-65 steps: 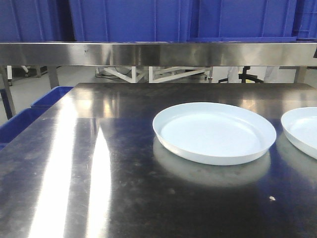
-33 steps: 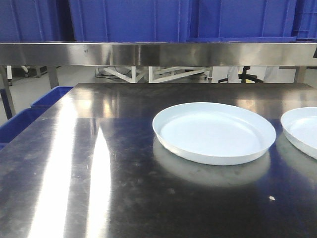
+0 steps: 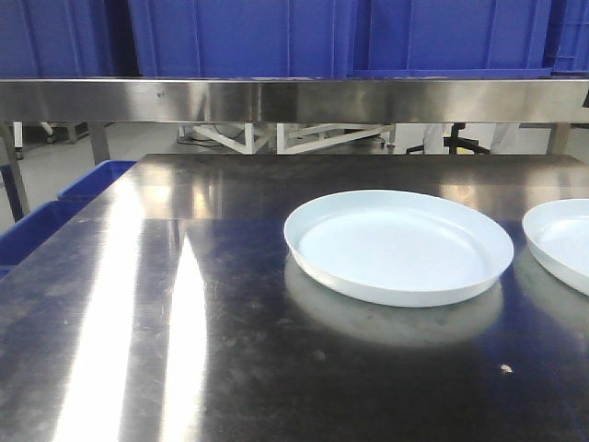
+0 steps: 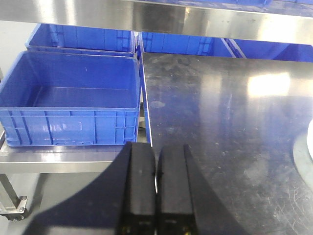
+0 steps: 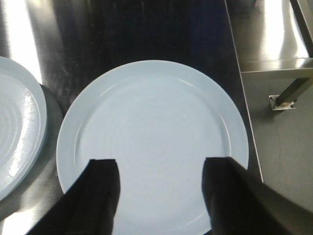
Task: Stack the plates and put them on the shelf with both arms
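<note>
Far left, off the table edge: open blue bins [image 4: 73, 98] on a lower steel rack, nothing visible inside the near one. Left gripper [image 4: 156, 149] is over the table's near-left corner, fingers [image 4: 139, 186] pressed together with only a thin seam between them, pinching nothing. Table [image 3: 184, 304] is dark scratched steel with glare streaks on its left half. A steel shelf [image 3: 294, 99] runs across the back above the table, with blue crates [image 3: 239, 37] on top of it.

Centre plate [image 3: 398, 247] lies flat on the table, right of middle, pale blue-white with a low upturned rim and a plain flat centre. The left wrist view catches only a sliver of its edge at the right border. Right plate [image 3: 561, 241] is also flat on the table, near the centre plate but apart from it, and cut off by the front view's right border.

Right gripper [image 5: 160, 161] hangs over the right plate [image 5: 151, 127], fingers [image 5: 100, 196] spread wide, one over each side of the near rim. They do not touch it. The centre plate [image 5: 17, 127] shows at the left of that view.
</note>
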